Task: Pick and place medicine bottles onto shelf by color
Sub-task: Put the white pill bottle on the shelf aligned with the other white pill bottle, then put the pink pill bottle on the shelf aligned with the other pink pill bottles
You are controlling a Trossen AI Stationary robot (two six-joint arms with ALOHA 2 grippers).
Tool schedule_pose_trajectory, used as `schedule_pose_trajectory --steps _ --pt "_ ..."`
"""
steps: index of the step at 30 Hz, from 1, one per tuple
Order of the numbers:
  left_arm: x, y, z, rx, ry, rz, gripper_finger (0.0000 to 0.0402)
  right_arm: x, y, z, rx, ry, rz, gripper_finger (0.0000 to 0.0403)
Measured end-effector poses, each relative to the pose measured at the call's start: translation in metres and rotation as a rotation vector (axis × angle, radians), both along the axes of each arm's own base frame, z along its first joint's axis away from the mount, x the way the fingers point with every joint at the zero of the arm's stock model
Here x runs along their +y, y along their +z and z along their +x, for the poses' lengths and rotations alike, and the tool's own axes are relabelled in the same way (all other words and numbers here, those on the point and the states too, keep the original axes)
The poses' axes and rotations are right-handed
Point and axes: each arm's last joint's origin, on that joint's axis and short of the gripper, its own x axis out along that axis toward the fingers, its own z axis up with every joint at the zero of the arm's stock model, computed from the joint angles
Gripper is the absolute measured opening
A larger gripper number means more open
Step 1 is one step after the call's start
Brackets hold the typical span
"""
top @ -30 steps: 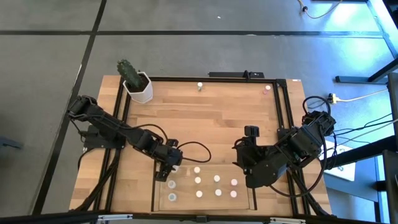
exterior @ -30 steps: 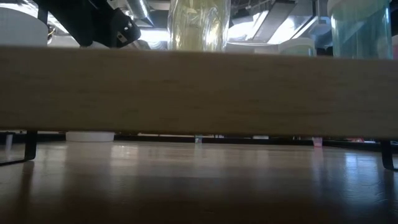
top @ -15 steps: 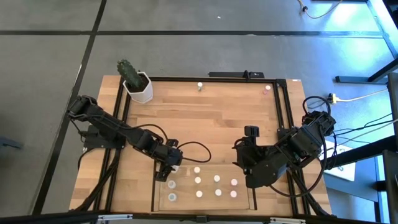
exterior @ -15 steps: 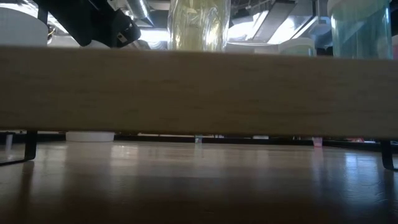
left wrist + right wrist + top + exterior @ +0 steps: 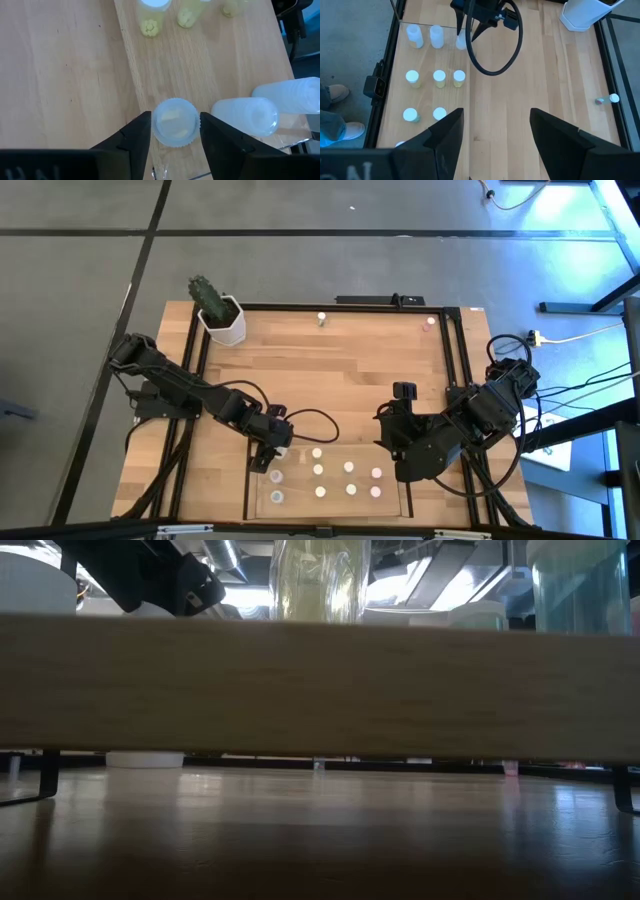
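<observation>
Most small pale-capped medicine bottles (image 5: pixel 334 480) already stand in the clear-walled, wood-floored shelf tray (image 5: pixel 404 498). The left gripper (image 5: pixel 171 131) straddles a frosted one (image 5: pixel 173 121), fingers apart, apparently releasing. Two bottles (image 5: pixel 321 318) remain far across the table. The right gripper (image 5: pixel 492 125) waits alongside, spread, empty.

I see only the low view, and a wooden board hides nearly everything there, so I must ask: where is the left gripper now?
Observer: The left gripper is at the far left corner of the shelf.
Operator: Is a bottle there?
Observer: Yes, a clear bottle with a pale cap stands right at it, just inside the shelf.
Operator: And the right gripper?
Observer: The right gripper is open and empty, near the shelf's right end.
</observation>
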Motion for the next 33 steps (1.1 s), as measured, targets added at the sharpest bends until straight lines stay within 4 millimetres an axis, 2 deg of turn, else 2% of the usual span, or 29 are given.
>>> schedule_pose_trajectory --steps 11,22,27,33 --pt "0.000 0.000 0.000 0.004 0.018 -0.009 0.0218 0.000 0.000 0.000 0.000 0.000 0.000 0.0229" --pt "0.000 0.005 0.001 -0.032 0.024 -0.029 0.0221 0.000 0.000 0.000 0.000 0.000 0.000 0.0229" --pt "0.002 0.027 0.004 -0.104 0.054 -0.046 0.0221 0.000 0.000 0.000 -0.004 0.000 0.003 0.0229" --pt "0.012 0.065 0.003 -0.244 0.147 -0.027 0.0221 0.002 0.002 0.002 -0.023 0.002 0.023 0.0229"
